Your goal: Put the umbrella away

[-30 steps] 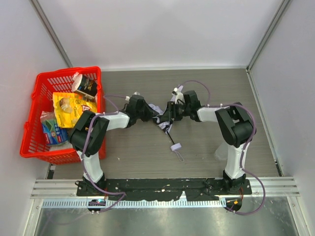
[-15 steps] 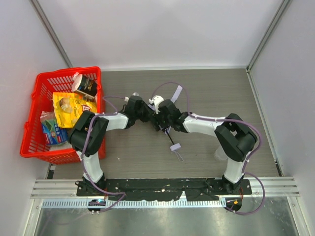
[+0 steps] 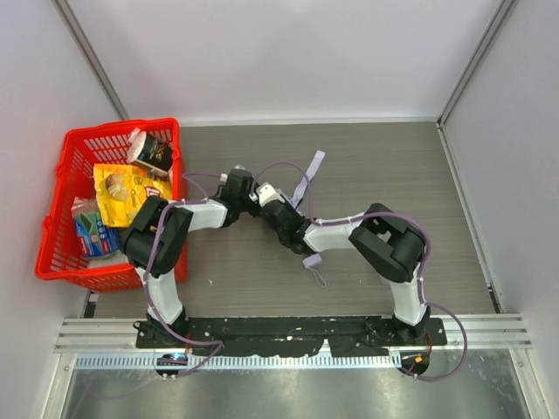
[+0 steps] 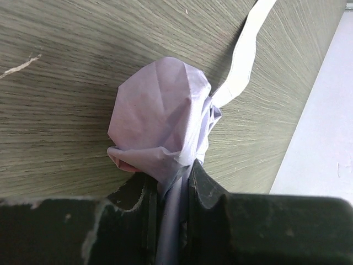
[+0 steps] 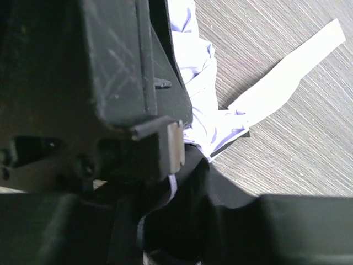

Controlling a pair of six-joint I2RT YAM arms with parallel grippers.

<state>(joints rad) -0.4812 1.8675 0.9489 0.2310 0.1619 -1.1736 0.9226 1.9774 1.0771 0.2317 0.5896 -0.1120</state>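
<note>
- A wood-grain table is seen from above; both arms reach in and meet near its middle.
- The umbrella lies on the table at that spot, its pale lavender canopy bunched into a crumpled ball.
- The left gripper has its jaws narrow, pinching the umbrella's fabric at the base of the bunch.
- The right gripper sits tight against the left one and the fabric. Its wrist view is mostly dark housing, but it is narrow; I cannot tell if it is holding anything.
- A flat pale band trails from the canopy toward the far wall.
- The handle lies nearer the arm bases, beside the right forearm.
- A red basket of packets sits at the left edge, well apart from the umbrella.
</note>
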